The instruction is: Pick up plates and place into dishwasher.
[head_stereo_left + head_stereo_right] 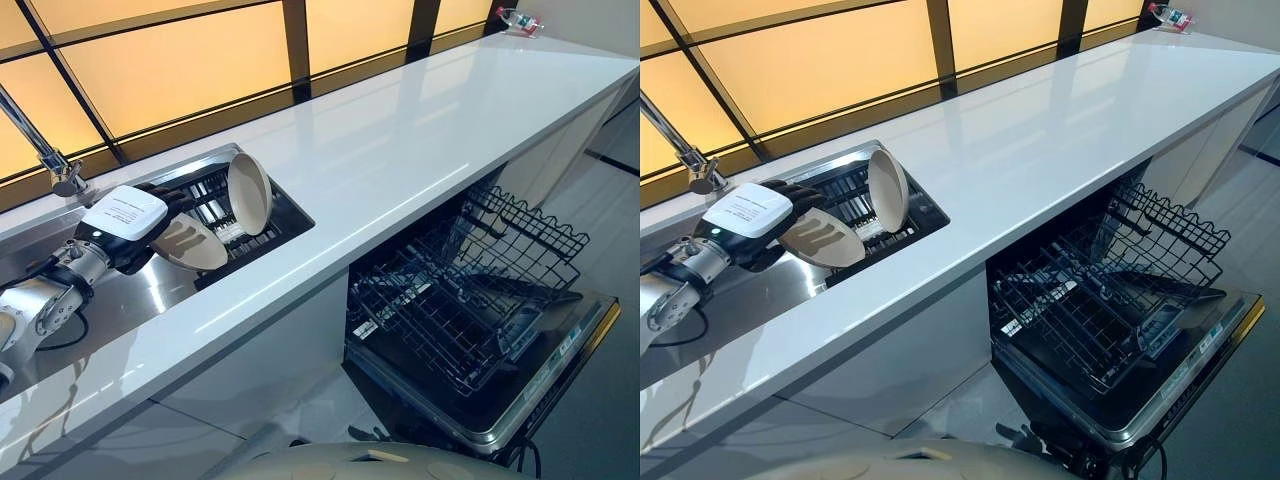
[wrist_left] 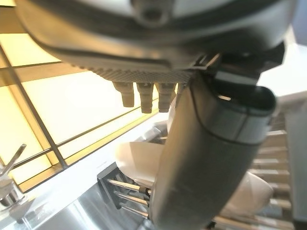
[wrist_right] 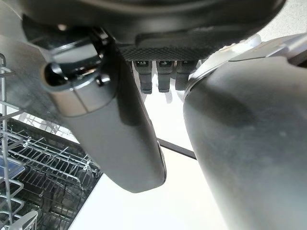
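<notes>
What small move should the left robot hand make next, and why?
Probably move to the tilted plate in the sink rack and close the fingers on it: the left robot hand seems to have its fingers open near the plate, and the dishwasher stands open.

White glossy worktop (image 1: pixel 420 130) ran along amber backlit window panels (image 1: pixel 170 60) with dark frames, chrome tap (image 1: pixel 45 150) stood at the steel sink (image 1: pixel 130 300), small object (image 1: pixel 520 20) sat at worktop's far end.
</notes>
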Controlling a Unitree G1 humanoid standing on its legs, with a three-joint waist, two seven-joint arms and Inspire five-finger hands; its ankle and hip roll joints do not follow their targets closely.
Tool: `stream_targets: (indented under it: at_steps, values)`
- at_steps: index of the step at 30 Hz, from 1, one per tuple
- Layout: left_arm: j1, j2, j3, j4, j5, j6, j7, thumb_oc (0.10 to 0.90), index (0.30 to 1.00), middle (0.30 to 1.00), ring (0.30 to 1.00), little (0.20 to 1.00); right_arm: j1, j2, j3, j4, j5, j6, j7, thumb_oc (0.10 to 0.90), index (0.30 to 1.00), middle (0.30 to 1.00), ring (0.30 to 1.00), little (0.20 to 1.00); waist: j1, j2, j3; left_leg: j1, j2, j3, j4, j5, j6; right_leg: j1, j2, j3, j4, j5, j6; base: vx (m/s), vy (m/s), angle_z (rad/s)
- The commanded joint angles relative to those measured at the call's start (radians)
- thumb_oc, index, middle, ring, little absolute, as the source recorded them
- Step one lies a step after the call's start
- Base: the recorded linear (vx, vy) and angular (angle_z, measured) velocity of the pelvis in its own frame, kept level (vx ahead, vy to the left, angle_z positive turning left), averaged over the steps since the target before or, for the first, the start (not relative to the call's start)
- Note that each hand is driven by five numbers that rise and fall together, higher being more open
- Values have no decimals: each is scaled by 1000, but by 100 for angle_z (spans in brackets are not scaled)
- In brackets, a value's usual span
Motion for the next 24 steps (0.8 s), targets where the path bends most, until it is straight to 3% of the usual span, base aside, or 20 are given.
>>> stream_targets:
  at_steps: [1,11,24]
  values:
    - [-206,102,73,-25,-3,15,17,800,900,900,900,900,-35,-16,4,23,-9,9,21,800,900,900,900,900,-15,32,20,51,-79,64,8,-127,60,-11,53,21,11,4,30,0,0,0]
    - [-255,134,38,-40,-20,17,-152,800,900,900,900,900,-39,-22,1,26,-2,16,18,800,900,900,900,900,-18,36,23,54,-79,67,8,-128,61,-11,53,24,13,4,31,0,0,0]
    - [-283,121,6,-28,-16,20,-184,800,900,900,900,900,-44,-20,3,22,17,19,9,800,900,900,900,900,-22,34,24,56,-81,59,8,-128,63,-10,56,31,14,3,30,0,0,0]
